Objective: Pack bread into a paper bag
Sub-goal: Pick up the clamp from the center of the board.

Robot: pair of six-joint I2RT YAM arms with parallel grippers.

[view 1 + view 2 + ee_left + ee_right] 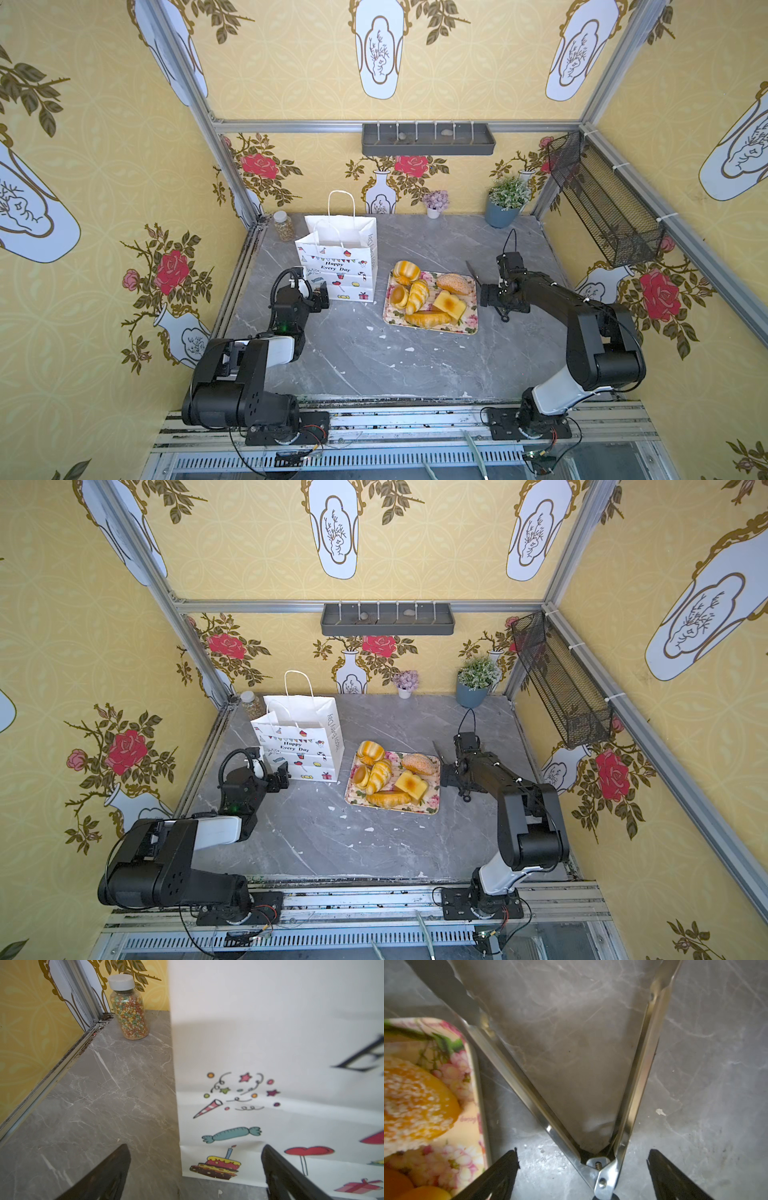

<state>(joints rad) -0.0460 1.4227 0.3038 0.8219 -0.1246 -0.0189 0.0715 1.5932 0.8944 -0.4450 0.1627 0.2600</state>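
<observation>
In the left wrist view the paper bag (pixel 270 1032) is cropped and its black lettering blurred, while in the right wrist view, on the floral tray (pixel 471 1105), the seeded bun (pixel 415 1101) shows blurred and cut off, and the tongs (pixel 638 1072) beside that tray lose their tips.

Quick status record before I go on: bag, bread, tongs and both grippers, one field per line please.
paper bag: upright, mouth open
bread: six pieces, all on the tray; none seen in the bag
tongs: spread open, lying on the table beside the tray
left gripper: open, at the bag's lower corner, holding nothing
right gripper: open, fingers either side of the tongs' hinge, not gripping
</observation>
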